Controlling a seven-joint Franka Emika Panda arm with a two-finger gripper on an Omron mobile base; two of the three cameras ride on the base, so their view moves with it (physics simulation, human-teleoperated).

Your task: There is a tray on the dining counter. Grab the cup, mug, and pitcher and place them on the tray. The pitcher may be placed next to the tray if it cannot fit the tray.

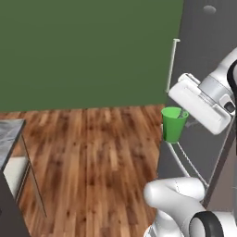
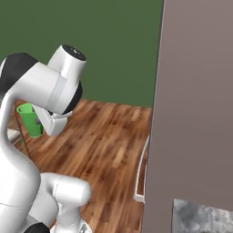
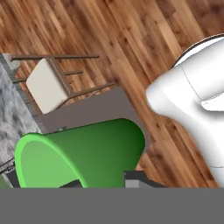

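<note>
My gripper (image 1: 183, 114) is shut on the rim of the bright green cup (image 1: 173, 125), which it holds upright in the air above the wooden floor. In the right base view the cup (image 2: 29, 119) shows at the left edge, beside the white hand. In the hand view the cup (image 3: 83, 153) fills the lower left, with the gripper (image 3: 105, 183) clamped on its wall and two dark fingertips (image 3: 136, 178) visible. The marbled dining counter (image 1: 9, 132) lies to the left. The tray, the mug and the pitcher are out of view.
A pale stool (image 3: 46, 85) stands against the counter edge (image 3: 13, 118) over the wooden floor (image 1: 92, 152). A tall grey cabinet (image 1: 199, 51) with a long handle (image 1: 172, 65) rises close on the right. It appears as a broad panel (image 2: 195, 113). A green wall (image 1: 83, 51) closes the back.
</note>
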